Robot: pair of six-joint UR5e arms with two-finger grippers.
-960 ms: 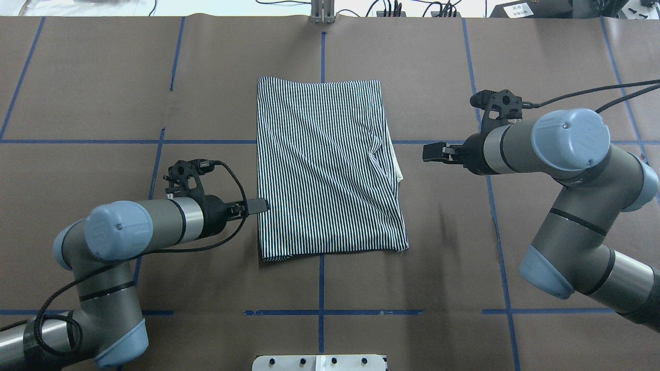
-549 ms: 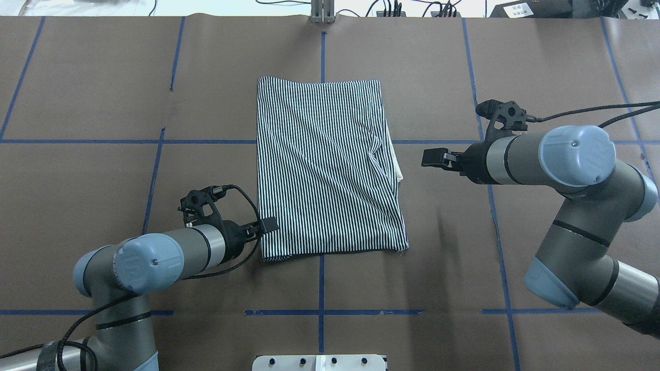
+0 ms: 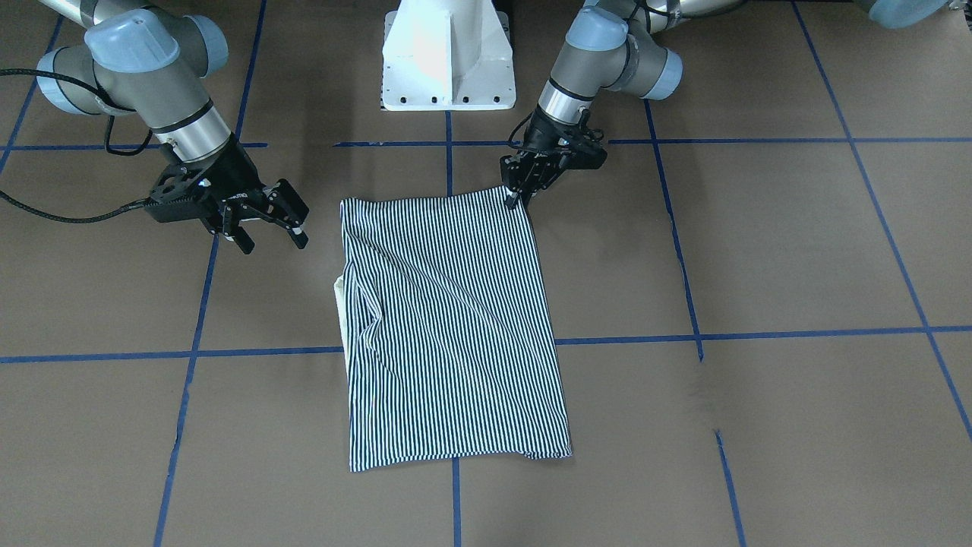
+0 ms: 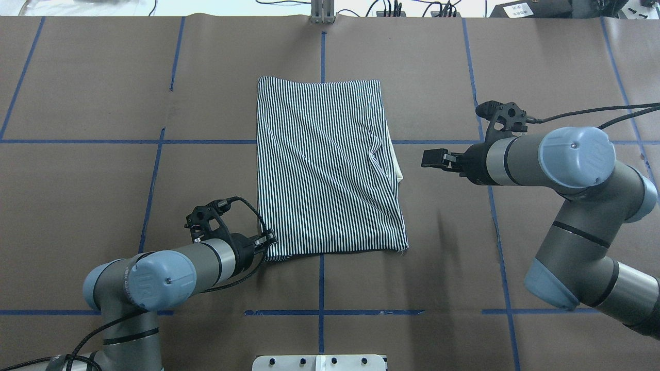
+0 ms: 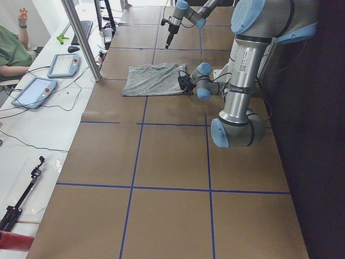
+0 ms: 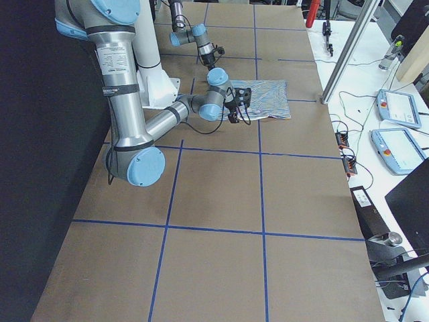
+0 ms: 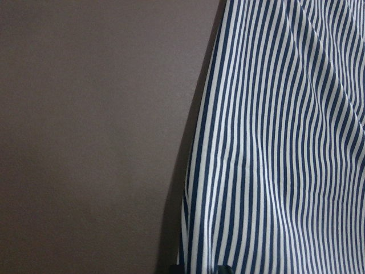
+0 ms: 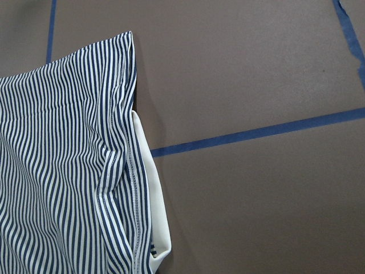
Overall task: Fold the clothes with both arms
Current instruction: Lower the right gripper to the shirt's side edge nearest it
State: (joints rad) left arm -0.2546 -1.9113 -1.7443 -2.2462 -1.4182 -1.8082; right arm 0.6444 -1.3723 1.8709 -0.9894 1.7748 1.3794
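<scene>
- Your left gripper is at the polo shirt's near-left corner, moved there from mid-edge a second ago; its jaws are part open.
- Polo shirt lies folded flat mid-table.
- Right gripper is spread wide, clear of the shirt's right edge.

we see the striped shirt, cream collar poking from its right edge, blue tape beyond.
</scene>
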